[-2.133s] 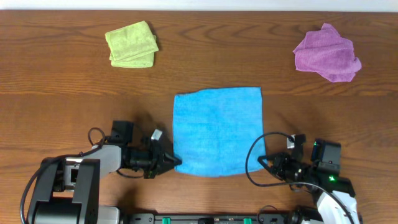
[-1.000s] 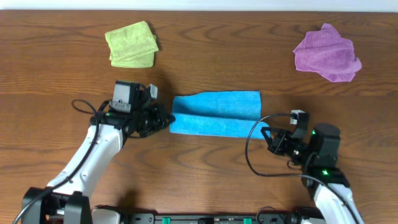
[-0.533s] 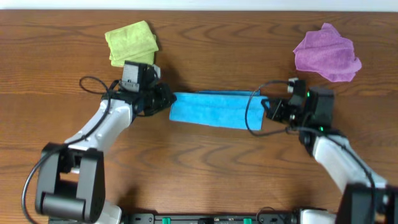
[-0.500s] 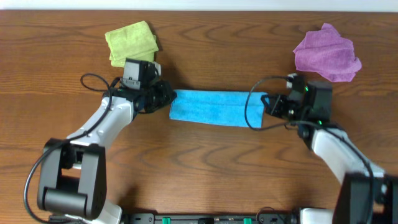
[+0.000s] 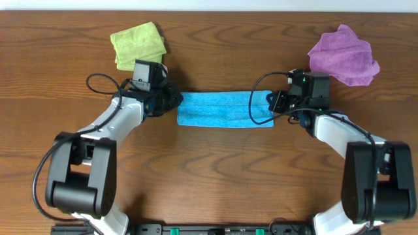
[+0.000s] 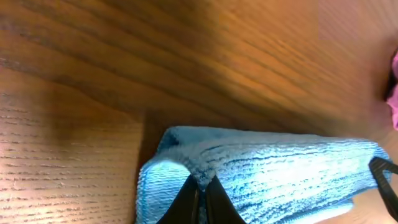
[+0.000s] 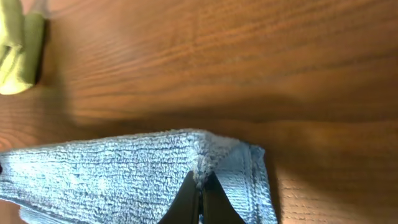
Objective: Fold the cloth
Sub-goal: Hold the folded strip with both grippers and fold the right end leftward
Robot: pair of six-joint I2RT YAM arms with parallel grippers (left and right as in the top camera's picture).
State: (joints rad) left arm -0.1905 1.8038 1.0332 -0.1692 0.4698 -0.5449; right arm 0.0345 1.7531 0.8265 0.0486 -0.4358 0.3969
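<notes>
While left pincer [image 6: 200, 186] and right pincer [image 7: 199, 180] clench its ends, cloth [image 5: 215, 109] lies long axis left-right.

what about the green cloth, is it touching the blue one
No, in the overhead view the green cloth lies apart from the blue cloth, with bare table between them.

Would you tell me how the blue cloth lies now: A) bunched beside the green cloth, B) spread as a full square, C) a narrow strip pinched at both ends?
C: the cloth is a narrow strip, with the left gripper shut on one end and the right gripper on the other.
</notes>
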